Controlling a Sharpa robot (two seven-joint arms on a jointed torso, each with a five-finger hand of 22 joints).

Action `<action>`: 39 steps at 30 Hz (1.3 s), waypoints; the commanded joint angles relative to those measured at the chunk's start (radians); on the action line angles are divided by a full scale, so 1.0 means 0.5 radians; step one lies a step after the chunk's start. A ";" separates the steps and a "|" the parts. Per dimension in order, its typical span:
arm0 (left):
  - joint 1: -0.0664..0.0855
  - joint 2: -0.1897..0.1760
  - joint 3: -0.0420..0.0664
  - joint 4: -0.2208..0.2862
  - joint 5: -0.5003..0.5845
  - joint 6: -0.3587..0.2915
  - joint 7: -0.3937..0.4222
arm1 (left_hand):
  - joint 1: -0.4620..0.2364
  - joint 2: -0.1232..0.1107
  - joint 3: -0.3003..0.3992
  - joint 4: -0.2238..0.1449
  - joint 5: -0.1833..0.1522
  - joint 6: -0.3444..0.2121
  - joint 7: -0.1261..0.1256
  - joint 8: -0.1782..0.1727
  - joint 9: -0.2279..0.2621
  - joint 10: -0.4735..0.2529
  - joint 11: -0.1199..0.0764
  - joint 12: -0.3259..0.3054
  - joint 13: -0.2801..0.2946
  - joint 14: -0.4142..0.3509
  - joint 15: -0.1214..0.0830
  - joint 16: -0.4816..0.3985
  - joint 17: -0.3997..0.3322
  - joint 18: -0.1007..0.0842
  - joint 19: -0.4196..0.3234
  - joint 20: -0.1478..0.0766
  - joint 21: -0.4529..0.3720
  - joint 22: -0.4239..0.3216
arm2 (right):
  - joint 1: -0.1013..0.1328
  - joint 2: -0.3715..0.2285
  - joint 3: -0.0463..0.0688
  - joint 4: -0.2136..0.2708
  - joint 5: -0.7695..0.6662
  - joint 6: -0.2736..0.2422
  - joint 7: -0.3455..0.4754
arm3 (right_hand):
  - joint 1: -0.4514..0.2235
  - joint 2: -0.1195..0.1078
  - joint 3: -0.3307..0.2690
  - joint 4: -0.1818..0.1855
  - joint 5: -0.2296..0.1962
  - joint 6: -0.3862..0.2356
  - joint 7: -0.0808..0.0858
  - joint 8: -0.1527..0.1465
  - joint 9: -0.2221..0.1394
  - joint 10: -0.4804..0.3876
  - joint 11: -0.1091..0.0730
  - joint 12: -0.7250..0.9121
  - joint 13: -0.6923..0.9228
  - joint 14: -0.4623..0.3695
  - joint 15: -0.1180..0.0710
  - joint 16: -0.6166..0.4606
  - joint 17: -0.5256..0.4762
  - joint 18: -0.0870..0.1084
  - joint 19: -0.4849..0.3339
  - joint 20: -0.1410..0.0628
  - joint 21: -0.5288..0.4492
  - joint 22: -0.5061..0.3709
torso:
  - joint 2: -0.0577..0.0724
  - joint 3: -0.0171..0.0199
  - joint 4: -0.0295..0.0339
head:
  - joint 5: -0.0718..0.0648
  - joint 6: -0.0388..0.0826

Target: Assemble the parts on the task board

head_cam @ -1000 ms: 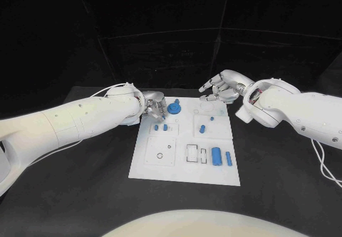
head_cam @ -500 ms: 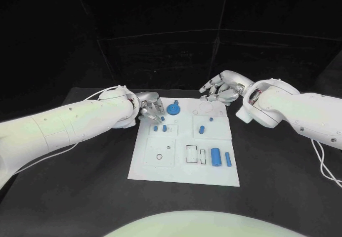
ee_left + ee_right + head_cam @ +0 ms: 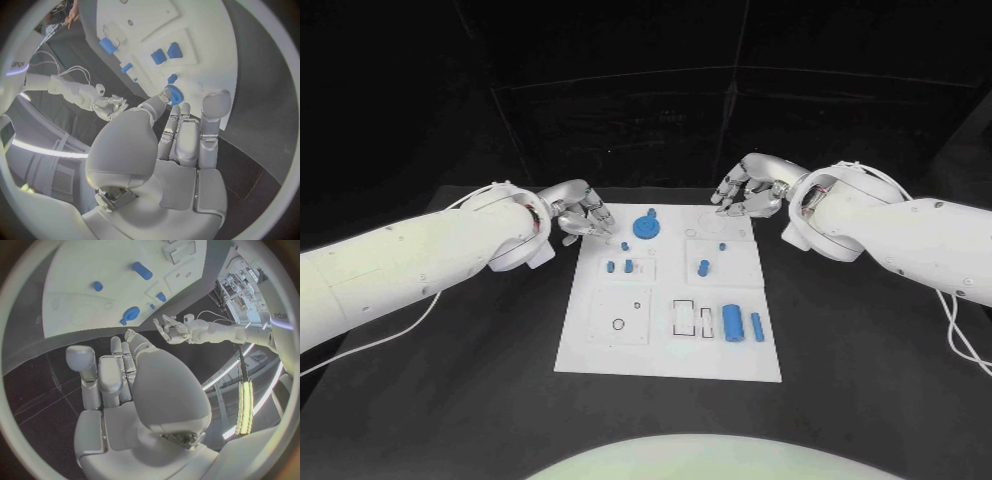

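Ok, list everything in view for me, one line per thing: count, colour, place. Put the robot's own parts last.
table: one, black, under everything.
task board: one, white, middle of the table.
round part: one, blue, far end of the board, near its left side.
small parts: two, blue, side by side in the left panel below the round part.
small parts: two, blue, in the right panel beside them.
large block: one, blue, near right part of the board.
slim bar: one, blue, just right of the large block.
left robot hand: one, silver, at the board's far left corner, holding nothing.
right robot hand: one, silver, beyond the board's far right corner, holding nothing.
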 commanded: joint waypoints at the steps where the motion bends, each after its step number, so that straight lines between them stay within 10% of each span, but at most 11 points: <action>1: 0.003 -0.054 0.001 0.070 0.804 -0.077 0.265 | -0.011 0.028 -0.008 0.022 0.002 0.035 0.002 0.015 0.004 0.018 0.009 0.020 -0.004 -0.020 0.004 -0.016 -0.039 0.044 -0.032 -0.002 -0.063 -0.058 | -0.015 -0.003 -0.001 -0.002 -0.453 0.068 -0.125 | -0.015 -0.038 0.025 0.001 -0.008 0.016 -0.002 -0.021 -0.006 0.008 0.003 -0.063 -0.061 0.017 -0.003 -0.011 -0.007 0.019 0.016 0.002 -0.012 -0.009 | 0.003 -0.0015 -0.005 | -0.058 0.029; 7: -0.009 -0.142 -0.002 0.233 1.627 -0.260 0.731 | -0.049 0.058 -0.041 0.068 0.006 0.134 -0.035 0.086 0.013 0.164 -0.030 0.148 0.018 -0.206 -0.015 -0.243 -0.472 0.103 -0.202 -0.009 -0.415 -0.365 | -0.082 -0.016 -0.004 0.000 -0.676 0.035 -0.205 | -0.055 -0.103 0.024 0.013 -0.024 -0.075 -0.005 -0.102 -0.010 -0.043 0.013 -0.146 -0.141 0.014 0.004 -0.029 -0.030 0.022 0.008 0.009 -0.029 -0.034 | 0.001 -0.0036 0.004 | -0.111 0.049; 12: -0.023 -0.178 -0.003 0.325 1.898 -0.297 0.926 | -0.059 0.055 -0.060 0.080 0.005 0.126 -0.035 0.098 0.005 0.157 -0.028 0.175 0.012 -0.331 -0.011 -0.368 -0.694 0.100 -0.267 -0.006 -0.482 -0.401 | -0.124 -0.012 -0.004 0.006 -0.754 0.038 -0.225 | -0.065 -0.113 0.023 0.016 -0.035 -0.061 0.006 -0.105 -0.006 -0.054 0.026 -0.164 -0.167 0.013 0.013 -0.038 -0.042 0.018 0.018 0.016 -0.023 -0.020 | 0.003 -0.0027 0.000 | -0.120 0.057; 39: -0.045 -0.218 -0.004 0.432 2.010 -0.280 1.007 | -0.044 0.065 -0.072 0.079 0.005 0.120 -0.033 0.111 0.000 0.147 -0.027 0.199 0.005 -0.416 -0.006 -0.444 -0.837 0.100 -0.302 -0.001 -0.532 -0.431 | -0.193 0.073 -0.005 -0.019 -0.775 0.190 -0.249 | 0.002 -0.062 0.248 -0.034 -0.100 0.014 0.038 -0.138 -0.004 0.018 0.046 -0.227 -0.332 0.025 0.031 -0.034 -0.063 0.009 0.062 0.036 0.019 0.040 | 0.006 0.0004 -0.004 | -0.107 0.043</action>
